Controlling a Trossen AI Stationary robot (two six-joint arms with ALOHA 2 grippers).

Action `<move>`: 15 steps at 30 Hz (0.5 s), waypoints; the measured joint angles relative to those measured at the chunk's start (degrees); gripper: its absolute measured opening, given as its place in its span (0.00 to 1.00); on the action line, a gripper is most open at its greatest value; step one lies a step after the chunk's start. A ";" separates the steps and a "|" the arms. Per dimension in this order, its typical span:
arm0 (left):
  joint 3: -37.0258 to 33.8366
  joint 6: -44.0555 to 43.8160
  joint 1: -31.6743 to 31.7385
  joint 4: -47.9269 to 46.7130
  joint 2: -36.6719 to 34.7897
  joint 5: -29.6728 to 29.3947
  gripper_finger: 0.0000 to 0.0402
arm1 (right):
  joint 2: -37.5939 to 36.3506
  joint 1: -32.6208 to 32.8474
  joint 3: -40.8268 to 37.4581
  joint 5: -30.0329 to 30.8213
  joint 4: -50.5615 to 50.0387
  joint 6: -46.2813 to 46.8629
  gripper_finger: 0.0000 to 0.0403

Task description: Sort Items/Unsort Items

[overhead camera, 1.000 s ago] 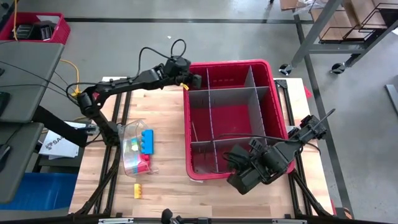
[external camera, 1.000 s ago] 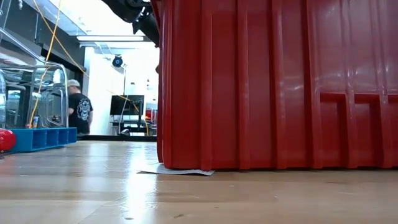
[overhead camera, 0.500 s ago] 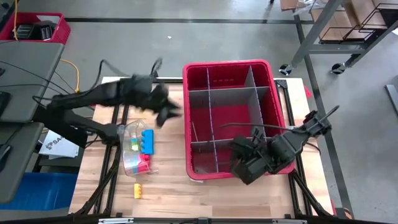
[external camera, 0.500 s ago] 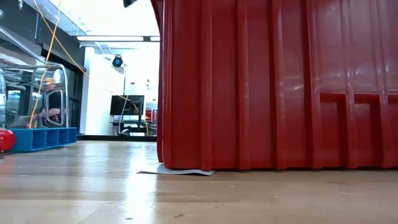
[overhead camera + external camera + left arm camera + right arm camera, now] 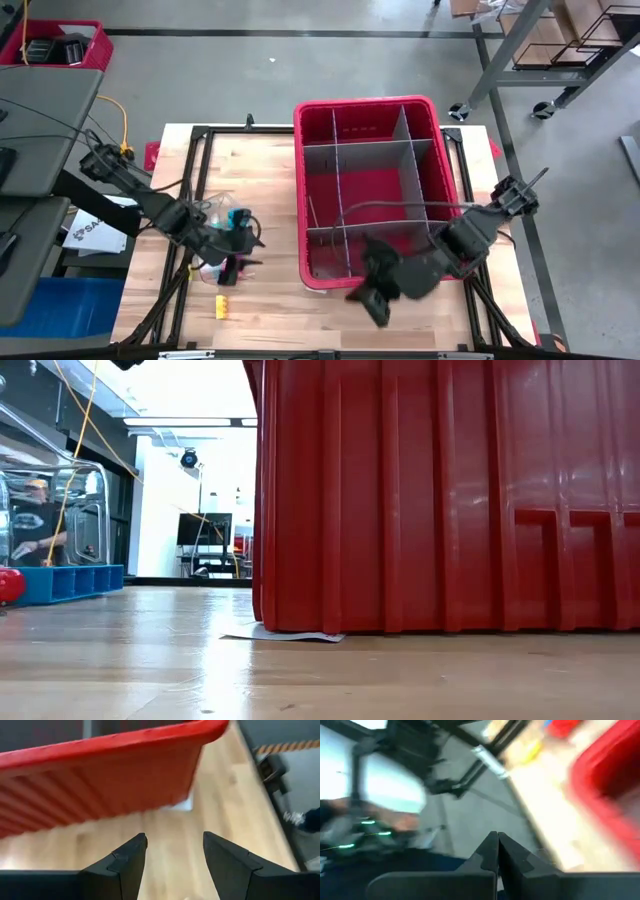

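Items sit in a loose cluster on the table's left part, well apart from the bin's compartments: one blue block (image 5: 238,217), one red/pink piece (image 5: 226,268) just below it, one yellow block (image 5: 222,305) alone nearer the front edge. A clear plastic container (image 5: 205,212) lies tipped at the cluster, likely the source the pieces spill from or return to. In the low view the blue block (image 5: 68,582) and a red ball-like piece (image 5: 8,585) show at far left beside the clear container (image 5: 60,510). Count visible: 1 blue, 1 red, 1 yellow; no orange or green clear enough to call. One thin light-coloured stick (image 5: 312,212) leans in the middle-left bin compartment; can't confirm more.

Left gripper (image 5: 243,240) hangs right over the cluster, fingers (image 5: 131,857) parted to a medium gap with nothing between them; judged to be lining up for a pick. Its wrist view looks across bare wood toward the bin's outer wall (image 5: 100,775).

Red bin (image 5: 300,160) occupies the table's centre-right, grey dividers (image 5: 370,160) splitting it into about six compartments, mostly bare. It fills the low view (image 5: 440,490), with a paper scrap (image 5: 285,634) at its foot.

Right gripper (image 5: 368,298) is off the bin's front-left corner, above the table, fingertips pressed together, carrying nothing; looks like it's swinging clear.

A person (image 5: 30,525) shows in the room behind.
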 joint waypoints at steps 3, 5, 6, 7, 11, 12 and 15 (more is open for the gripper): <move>-2.95 -0.06 -1.43 6.70 -0.01 1.01 0.48 | 3.18 3.10 0.08 -1.38 0.97 7.43 0.00; -3.93 -0.07 -1.80 9.13 0.02 1.30 0.47 | 6.32 5.24 -0.13 -3.26 -0.97 11.57 0.00; -4.33 -0.11 -2.07 10.17 0.06 1.29 0.47 | 7.94 6.39 -0.20 -3.90 -1.32 13.00 0.00; -4.61 -0.23 -2.32 10.80 0.31 1.20 0.47 | 9.45 7.38 -0.22 -4.18 -1.21 13.98 0.00; -6.15 1.48 -3.33 11.13 2.59 0.98 0.47 | 14.75 10.32 -0.09 -4.62 1.05 16.82 0.00; -6.35 2.31 -3.44 11.09 3.38 0.87 0.47 | 15.97 10.67 -0.09 -4.58 0.31 17.80 0.00; -6.41 3.27 -3.65 11.14 6.11 0.77 0.47 | 18.43 10.97 -0.18 -1.49 -5.79 23.74 0.00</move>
